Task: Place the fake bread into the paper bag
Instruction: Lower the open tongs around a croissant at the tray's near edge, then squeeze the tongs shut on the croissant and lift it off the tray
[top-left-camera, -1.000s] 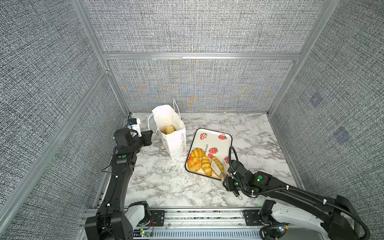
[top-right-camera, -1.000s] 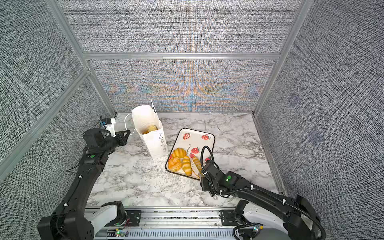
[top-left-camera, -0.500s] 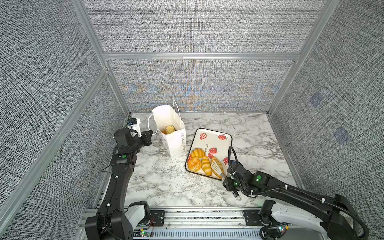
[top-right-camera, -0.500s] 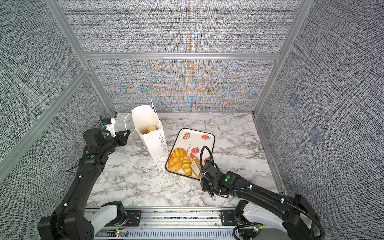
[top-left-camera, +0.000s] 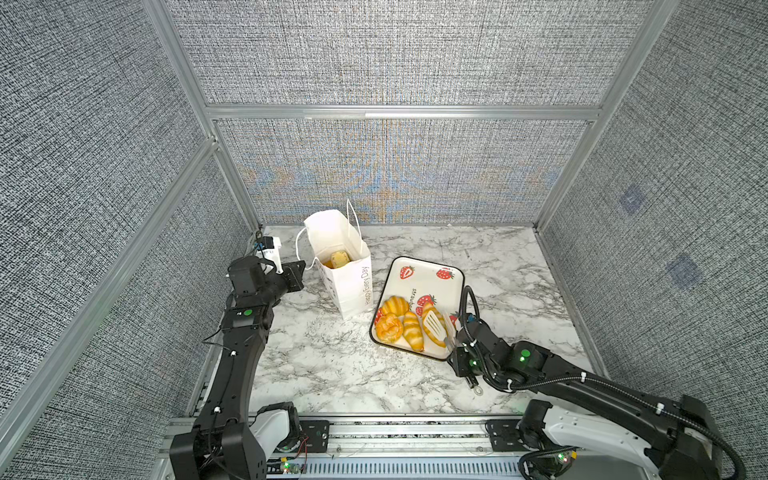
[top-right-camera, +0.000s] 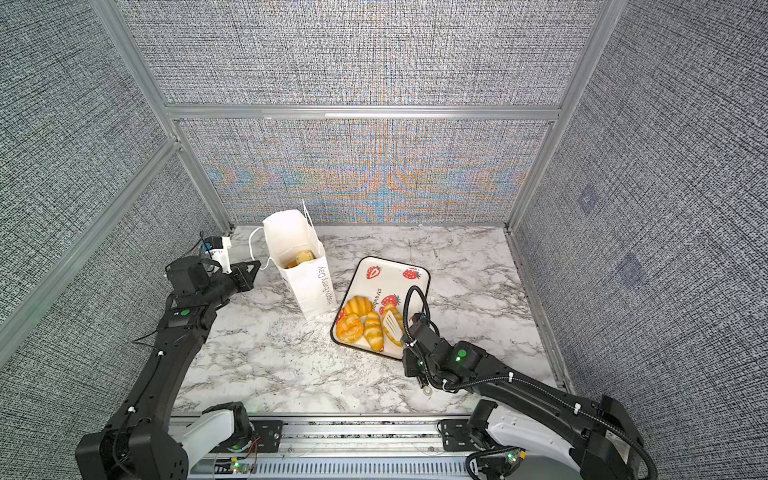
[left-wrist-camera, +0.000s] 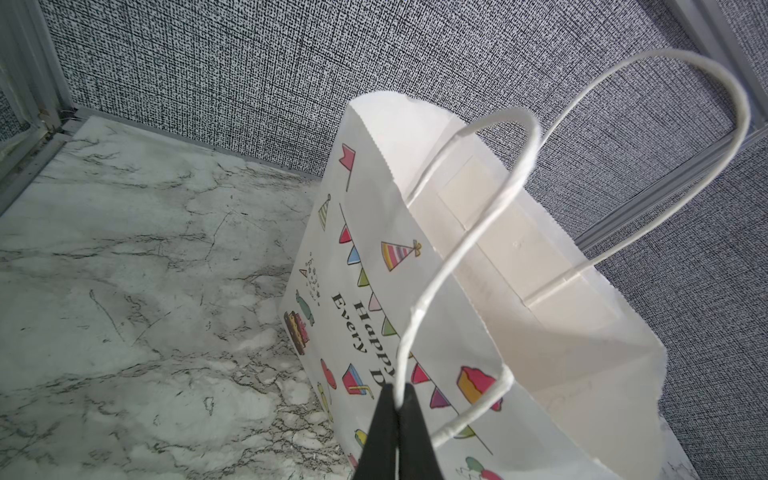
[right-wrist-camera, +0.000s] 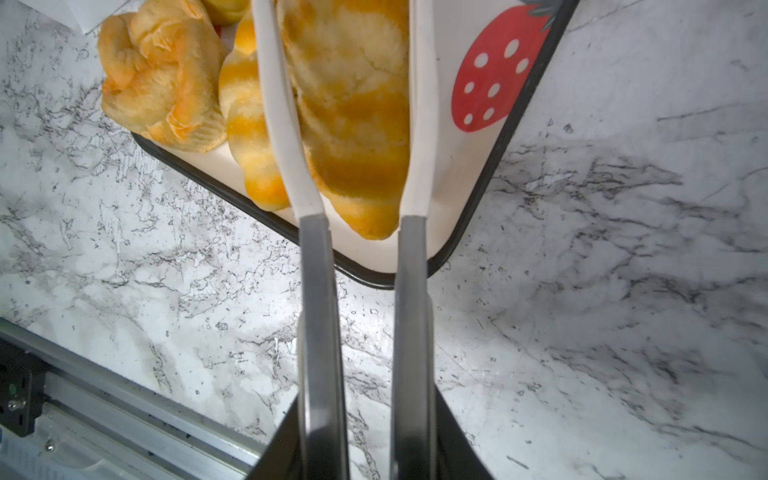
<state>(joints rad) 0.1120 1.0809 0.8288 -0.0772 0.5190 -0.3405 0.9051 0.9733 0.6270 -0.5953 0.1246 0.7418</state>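
Note:
The white paper bag (top-left-camera: 348, 286) (top-right-camera: 311, 286) (left-wrist-camera: 415, 291) stands upright and open at the back left, with fake bread (top-left-camera: 338, 259) (top-right-camera: 303, 257) inside. My left gripper (top-left-camera: 302, 266) (top-right-camera: 257, 264) (left-wrist-camera: 398, 395) is shut on its cord handle (left-wrist-camera: 478, 232). My right gripper (top-left-camera: 455, 347) (top-right-camera: 409, 345) (right-wrist-camera: 365, 415) is shut on metal tongs (top-left-camera: 434, 326) (top-right-camera: 392, 326) (right-wrist-camera: 320, 291). Their white blades lie against both sides of a long loaf (top-left-camera: 439, 336) (right-wrist-camera: 353, 104) on the strawberry tray (top-left-camera: 428, 274) (top-right-camera: 390, 276) (right-wrist-camera: 453, 166). Beside it lie a striped croissant (top-left-camera: 413, 331) (right-wrist-camera: 249, 137), a swirl (top-left-camera: 389, 327) (right-wrist-camera: 162, 83) and another croissant (top-left-camera: 394, 305).
Grey fabric walls with aluminium posts close in the marble table (top-left-camera: 332, 365) on three sides. A metal rail (top-left-camera: 374, 428) runs along the front edge. The tray's near corner (right-wrist-camera: 399, 278) lies just ahead of my right gripper.
The tong blades have closed in on the long loaf as my right gripper narrowed. The left arm and the bag have not moved.

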